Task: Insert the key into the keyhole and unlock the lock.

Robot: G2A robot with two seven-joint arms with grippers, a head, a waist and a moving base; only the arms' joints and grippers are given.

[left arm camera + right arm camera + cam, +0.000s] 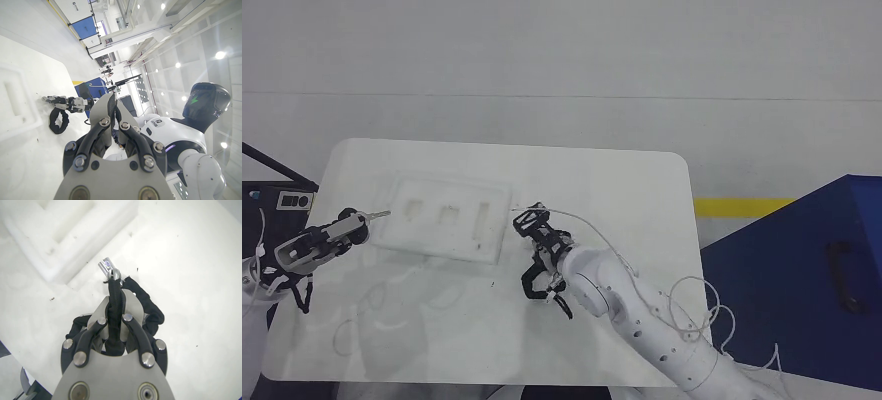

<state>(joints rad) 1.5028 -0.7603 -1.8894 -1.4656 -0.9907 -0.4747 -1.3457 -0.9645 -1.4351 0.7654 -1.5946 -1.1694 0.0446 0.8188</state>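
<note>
One foam tray (442, 242) lies just beside the held lock (106, 266).

The left gripper (114, 103) pinches a thin dark strip, possibly the key (112, 106). Beyond its tips, the right gripper (53, 99) holds the black-looped lock (44, 98).

white table (642, 190) with rounded corners; a white foam tray (447, 218) with rectangular recesses lies flat on it, small dark specks (51, 298) scattered just beside the tray
</note>
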